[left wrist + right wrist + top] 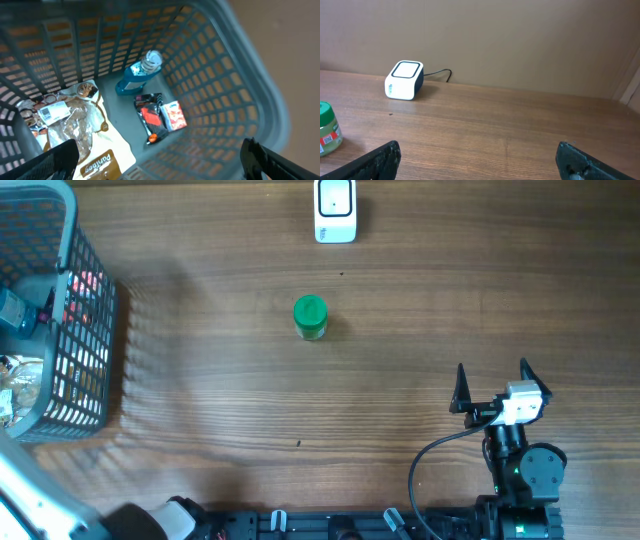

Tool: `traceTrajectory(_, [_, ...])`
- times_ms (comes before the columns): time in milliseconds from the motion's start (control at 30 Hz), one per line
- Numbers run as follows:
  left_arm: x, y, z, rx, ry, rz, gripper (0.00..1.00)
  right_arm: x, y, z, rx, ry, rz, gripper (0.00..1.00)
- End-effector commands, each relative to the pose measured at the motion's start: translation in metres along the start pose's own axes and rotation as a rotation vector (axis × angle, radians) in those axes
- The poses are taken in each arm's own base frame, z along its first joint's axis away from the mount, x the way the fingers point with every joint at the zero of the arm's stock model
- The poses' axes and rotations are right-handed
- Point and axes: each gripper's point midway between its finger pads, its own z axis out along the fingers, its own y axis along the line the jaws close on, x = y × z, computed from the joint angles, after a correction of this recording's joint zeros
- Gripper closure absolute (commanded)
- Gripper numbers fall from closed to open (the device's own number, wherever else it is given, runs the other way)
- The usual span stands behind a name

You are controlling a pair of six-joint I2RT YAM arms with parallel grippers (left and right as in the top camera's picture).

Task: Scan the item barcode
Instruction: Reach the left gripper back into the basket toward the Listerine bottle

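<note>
1. The left pincer (157,157) hangs over the basket (235,85), jaws spread wide, holding nothing.
2. The right pincer (492,375) is just as wide and empty above the bench (300,410), well apart from the scanner (335,210).
3. A blue bottle (137,80), a red packet (157,117) and a snack bag (80,130) lie in the basket; a green-lidded jar (310,317) stands on the bench near the scanner.
4. The step looks like picking an item from the basket; next, the left pincer should probably descend and close on one.
</note>
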Motion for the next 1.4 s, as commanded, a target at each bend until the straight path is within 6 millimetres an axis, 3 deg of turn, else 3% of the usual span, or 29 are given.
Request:
traceTrajectory(0, [-0.003, 0.022, 0.062, -0.146, 0.008, -0.075, 0.0, -0.002, 0.0, 0.0, 0.0, -0.008, -0.01, 0.0])
traceTrajectory(100, [0.011, 0.033, 0.114, -0.186, 0.066, -0.132, 0.0, -0.002, 0.0, 0.0, 0.0, -0.008, -0.009, 0.0])
traceTrajectory(133, [0.019, 0.038, 0.139, -0.202, 0.092, -0.149, 0.0, -0.002, 0.0, 0.0, 0.0, -0.008, -0.009, 0.0])
traceTrajectory(367, [0.039, 0.029, 0.204, -0.197, 0.096, -0.149, 0.0, -0.002, 0.0, 0.0, 0.0, -0.008, -0.01, 0.0])
traceTrajectory(500, [0.037, 0.027, 0.214, -0.207, 0.06, -0.136, 0.0, -0.002, 0.0, 0.0, 0.0, -0.008, -0.009, 0.0])
traceTrajectory(700, [0.019, 0.043, 0.213, -0.306, -0.046, -0.124, 0.0, -0.002, 0.0, 0.0, 0.0, -0.007, -0.01, 0.0])
traceTrajectory(967, [0.033, 0.05, 0.236, -0.326, -0.025, -0.134, 0.0, -0.002, 0.0, 0.0, 0.0, -0.007, -0.009, 0.0])
traceTrajectory(1367, [0.022, 0.033, 0.245, -0.265, -0.088, -0.143, 0.01, -0.002, 0.0, 0.0, 0.0, -0.008, -0.009, 0.0])
